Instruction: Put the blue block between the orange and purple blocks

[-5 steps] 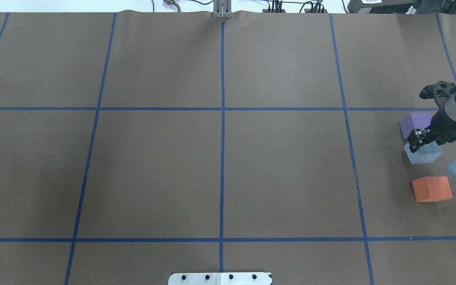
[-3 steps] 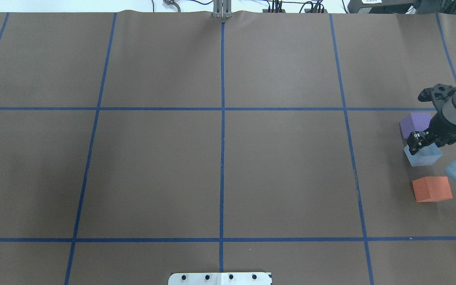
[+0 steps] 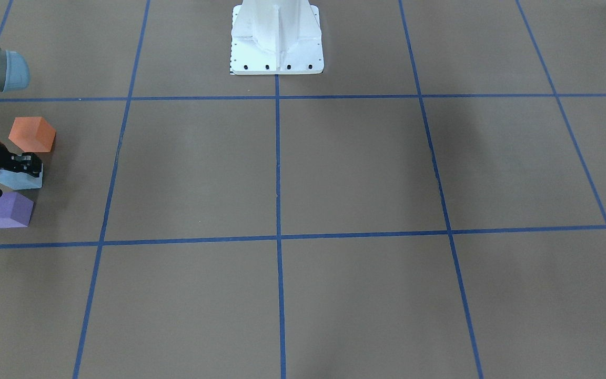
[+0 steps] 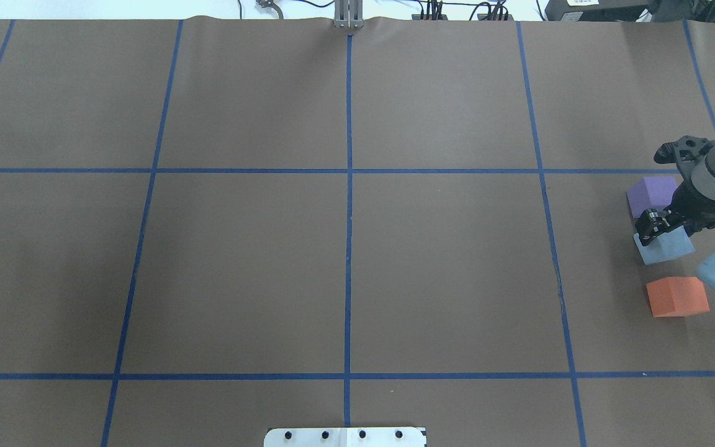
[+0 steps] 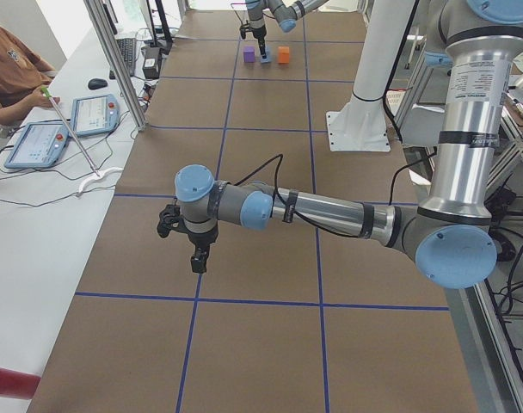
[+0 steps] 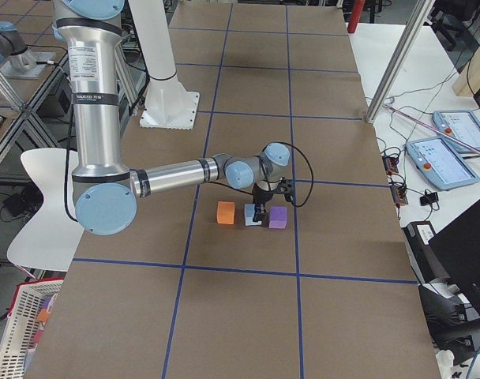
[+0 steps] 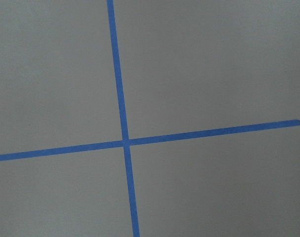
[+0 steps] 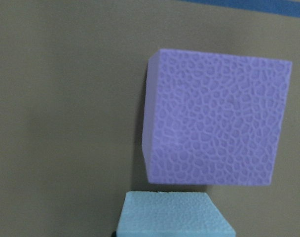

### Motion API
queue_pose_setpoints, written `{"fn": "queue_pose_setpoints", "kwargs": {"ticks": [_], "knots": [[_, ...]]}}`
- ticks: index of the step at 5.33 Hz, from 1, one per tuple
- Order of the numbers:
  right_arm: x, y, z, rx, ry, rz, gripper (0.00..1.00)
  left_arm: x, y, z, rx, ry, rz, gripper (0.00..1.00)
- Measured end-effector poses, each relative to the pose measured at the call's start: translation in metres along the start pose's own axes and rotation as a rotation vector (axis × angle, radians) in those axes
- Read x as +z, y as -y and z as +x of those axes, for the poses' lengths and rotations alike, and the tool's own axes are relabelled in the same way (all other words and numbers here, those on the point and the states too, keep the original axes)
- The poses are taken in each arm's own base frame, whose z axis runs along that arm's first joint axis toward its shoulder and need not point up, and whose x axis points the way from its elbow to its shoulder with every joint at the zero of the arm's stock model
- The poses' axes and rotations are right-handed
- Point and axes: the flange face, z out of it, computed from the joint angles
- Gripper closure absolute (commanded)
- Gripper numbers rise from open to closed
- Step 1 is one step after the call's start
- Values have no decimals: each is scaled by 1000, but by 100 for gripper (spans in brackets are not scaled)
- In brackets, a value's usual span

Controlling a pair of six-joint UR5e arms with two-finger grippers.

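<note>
Blue block [image 4: 666, 248] seemingly down on worktop [image 4: 345, 267], between purple [image 4: 648, 191] and orange [image 4: 677, 297], just beside purple. Right jaws at its top: gripping or open, cannot tell. Left jaws: cannot tell. Remaining: retreat.

A robotics lab. The brown paper-covered table [image 4: 239, 267] carries a blue tape grid [image 4: 349, 186]. A seated operator [image 5: 10, 64] has grey touchscreen teach pendants [image 5: 93, 114] on the white side bench [image 5: 38, 206].

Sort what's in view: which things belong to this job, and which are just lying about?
Job: blue block, orange block, purple block, right hand at the blue block.
Lying about: left hand far from the blocks, tablets, white robot base.
</note>
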Motion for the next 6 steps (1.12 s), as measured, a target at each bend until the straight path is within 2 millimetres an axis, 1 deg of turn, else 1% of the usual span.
{"fn": "queue_pose_setpoints", "kwargs": {"ticks": [1,2,3,4,5,6], "knots": [[-3,-2,0,-2,3,5,0,0,0,0,0,0,1,0],[-17,-6,-6,-14,15,26,0,-1,0,1,1,0,1,0],[-41,-17,-6,-21,32,63,0,-1,1,1,1,0,1,0],[-73,-31,6,-5,53,114,0,-1,0,1,2,0,1,0],[-108,-35,24,28,74,180,0,-1,0,1,3,0,1,0],[-133,-29,42,62,71,240,0,-1,0,1,4,0,2,0]]}}
